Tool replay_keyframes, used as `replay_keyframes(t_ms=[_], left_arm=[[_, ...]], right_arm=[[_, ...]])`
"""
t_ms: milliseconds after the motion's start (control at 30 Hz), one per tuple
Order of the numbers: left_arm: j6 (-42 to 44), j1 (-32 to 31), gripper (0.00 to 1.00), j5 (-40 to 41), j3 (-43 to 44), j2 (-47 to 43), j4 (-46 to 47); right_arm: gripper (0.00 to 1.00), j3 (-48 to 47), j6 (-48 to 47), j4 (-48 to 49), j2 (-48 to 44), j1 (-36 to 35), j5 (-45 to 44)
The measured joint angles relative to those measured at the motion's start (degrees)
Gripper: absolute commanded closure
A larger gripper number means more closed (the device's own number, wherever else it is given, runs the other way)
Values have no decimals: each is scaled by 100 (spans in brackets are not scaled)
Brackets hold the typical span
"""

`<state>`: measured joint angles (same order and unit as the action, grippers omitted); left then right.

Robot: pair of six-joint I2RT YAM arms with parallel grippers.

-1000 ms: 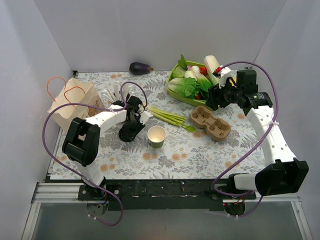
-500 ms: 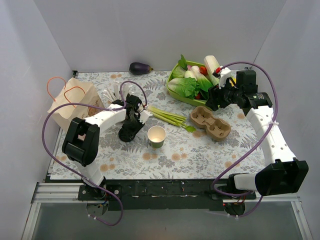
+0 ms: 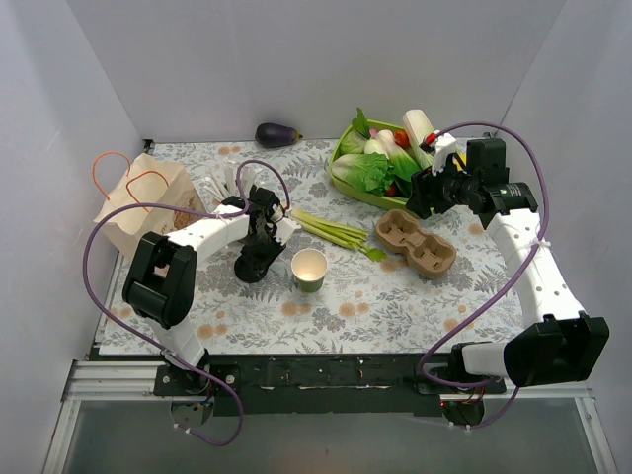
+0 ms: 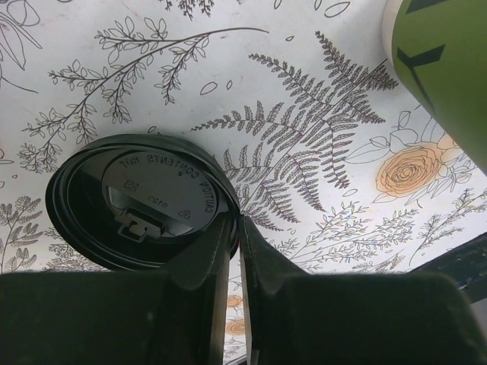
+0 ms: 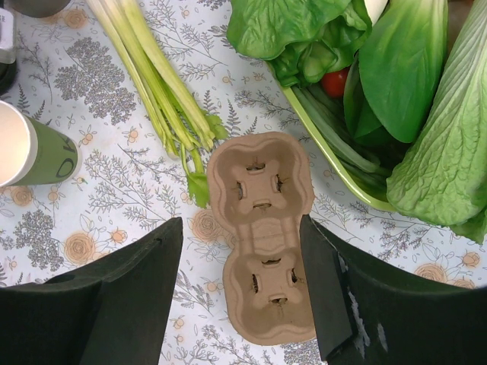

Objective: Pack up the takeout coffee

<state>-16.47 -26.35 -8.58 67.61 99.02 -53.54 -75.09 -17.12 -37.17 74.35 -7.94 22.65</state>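
The takeout coffee, a small green paper cup (image 3: 309,269) with a cream inside, stands upright and uncovered mid-table. It also shows at the left wrist view's top right (image 4: 445,68) and the right wrist view's left edge (image 5: 34,148). Just left of it a flat black lid (image 3: 252,265) lies on the floral cloth. My left gripper (image 4: 236,228) is shut on the right rim of this lid (image 4: 144,198), pointing down onto it (image 3: 261,249). My right gripper (image 5: 242,228) hangs open above a brown cardboard cup carrier (image 5: 262,236), holding nothing.
The carrier (image 3: 415,242) lies right of the cup. Green stalks (image 3: 331,232) lie between the two. A green tray of leafy vegetables (image 3: 375,163) sits at the back right, an eggplant (image 3: 278,133) at the back. A paper bag (image 3: 143,202) and a stirrer cup (image 3: 232,188) stand on the left.
The left gripper's jaws have closed onto the lid's rim. The cup, the carrier and the right arm have not moved.
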Motion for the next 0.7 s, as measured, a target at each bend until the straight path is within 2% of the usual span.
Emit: replay_keyframes(t_ms=[400, 533, 700], left_arm=[[-142, 0, 91, -188, 116, 7, -61], [-181, 0, 86, -251, 127, 22, -72], [-238, 0, 87, -337, 151, 129, -101]], right_arm=[[29, 96, 0, 9, 4, 0, 2], [29, 96, 0, 9, 4, 0, 2], [29, 96, 0, 7, 11, 0, 2]])
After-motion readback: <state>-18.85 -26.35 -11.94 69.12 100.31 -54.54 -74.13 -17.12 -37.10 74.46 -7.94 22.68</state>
